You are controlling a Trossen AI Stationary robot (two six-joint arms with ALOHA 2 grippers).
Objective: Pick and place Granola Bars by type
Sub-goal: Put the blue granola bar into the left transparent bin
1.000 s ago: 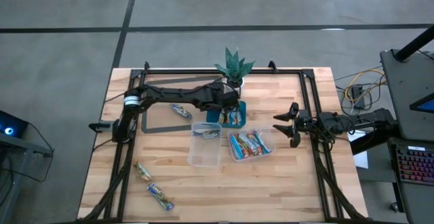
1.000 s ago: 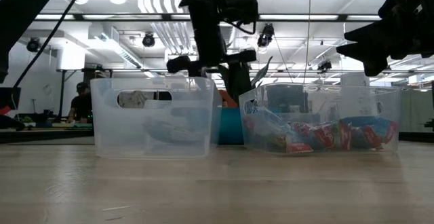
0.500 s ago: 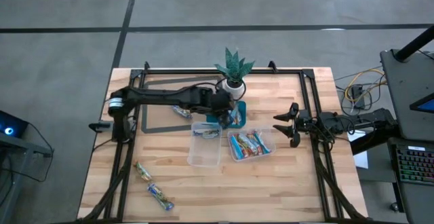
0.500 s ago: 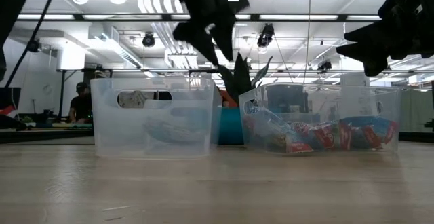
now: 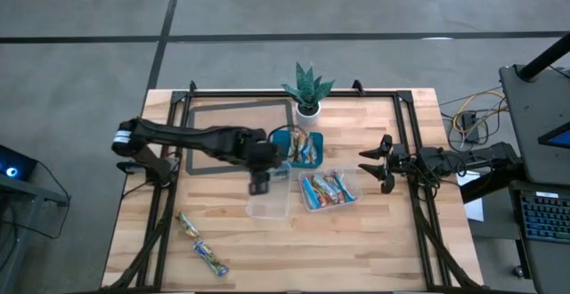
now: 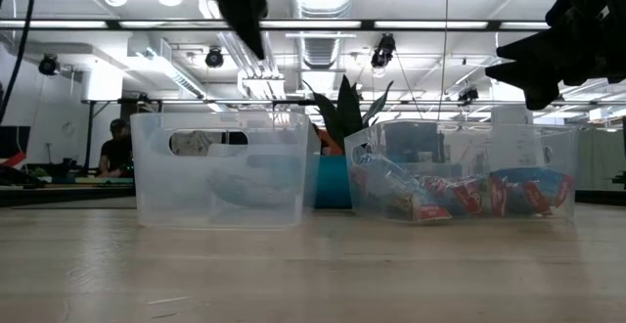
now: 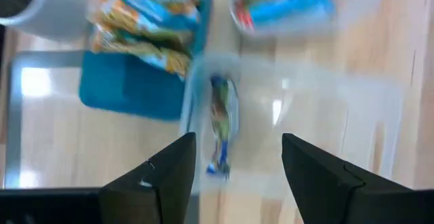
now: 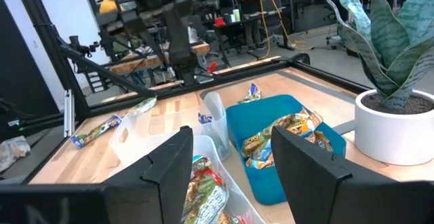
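Granola bars in shiny wrappers lie in several places. One lies in the left clear tub (image 5: 270, 190), seen as a bar (image 7: 220, 122) in the left wrist view. Several fill the right clear tub (image 5: 328, 189), and more lie in the teal tray (image 5: 303, 149). Two bars (image 5: 187, 224) (image 5: 211, 258) rest flat on the wood near the table's left near corner, and another bar (image 8: 252, 91) lies left of the tray. My left gripper (image 5: 258, 183) (image 7: 234, 176) hangs open above the left tub's far end, holding nothing. My right gripper (image 5: 372, 165) (image 8: 234, 173) waits open at the table's right side.
A potted plant (image 5: 307, 107) stands at the far edge behind the teal tray. A black-framed mat (image 5: 214, 116) lies on the far left of the table. Bare wood shows along the near edge (image 5: 356, 249). People stand in the room beyond the table.
My left gripper has swung from over the teal tray toward the table's left and near edge, rising as it went, and now hangs over the left clear tub. The bars and tubs have stayed where they were.
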